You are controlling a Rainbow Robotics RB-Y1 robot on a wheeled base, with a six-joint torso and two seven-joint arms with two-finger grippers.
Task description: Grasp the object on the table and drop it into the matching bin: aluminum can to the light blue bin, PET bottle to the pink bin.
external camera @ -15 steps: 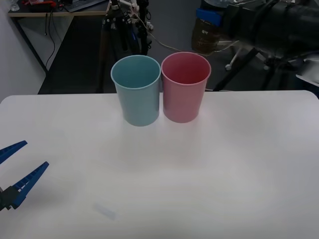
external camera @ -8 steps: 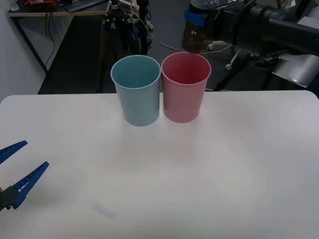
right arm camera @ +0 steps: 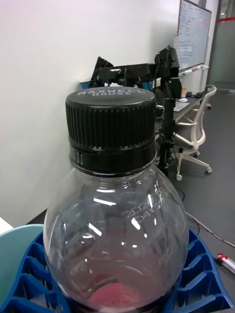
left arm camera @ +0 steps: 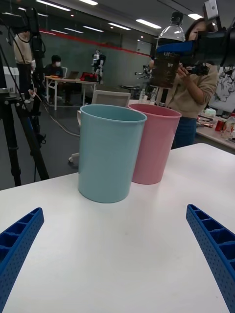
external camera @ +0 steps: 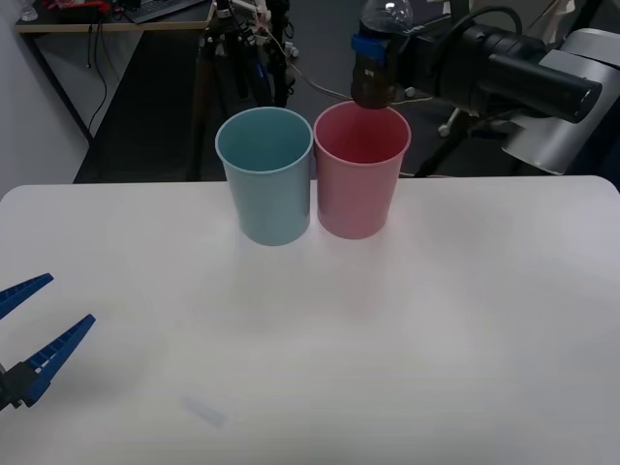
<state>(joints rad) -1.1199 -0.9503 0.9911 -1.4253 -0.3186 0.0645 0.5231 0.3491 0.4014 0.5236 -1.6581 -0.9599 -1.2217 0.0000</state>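
Bottle (external camera: 374, 60) is clamped in right gripper (external camera: 372, 46) above the pink bin (external camera: 359, 174) far rim (release comes next); left gripper (external camera: 34, 339) waits open, near-left.

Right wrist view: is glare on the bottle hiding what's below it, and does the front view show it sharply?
Right wrist view: small white highlights streak the PET bottle, but pink still shows through its clear wall; the ribbed cap is crisp, the room behind soft. Front view: the bottle, held by the right gripper above the pink bin, is soft.
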